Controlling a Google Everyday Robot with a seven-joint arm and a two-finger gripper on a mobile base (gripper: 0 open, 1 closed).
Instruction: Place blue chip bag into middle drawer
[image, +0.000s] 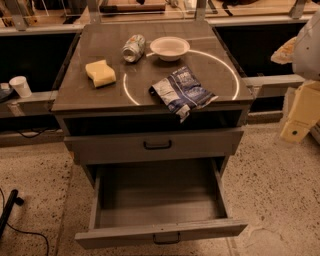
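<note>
The blue chip bag (182, 92), shiny dark blue and white, lies crumpled on the cabinet top (75, 95) near its front edge, right of centre. The middle drawer (157, 197) is pulled out below. Its flat grey floor is bare and a small loop handle (166, 239) sits on its front. My arm shows at the right edge as white and cream parts. The gripper (299, 117) hangs there, to the right of the cabinet and well apart from the bag.
On the cabinet top stand a yellow sponge block (100, 73), a silver can on its side (134, 48) and a white bowl (170, 48). A shut drawer front with a black handle (157, 145) is above the open drawer. A white cup (20, 86) stands at the left.
</note>
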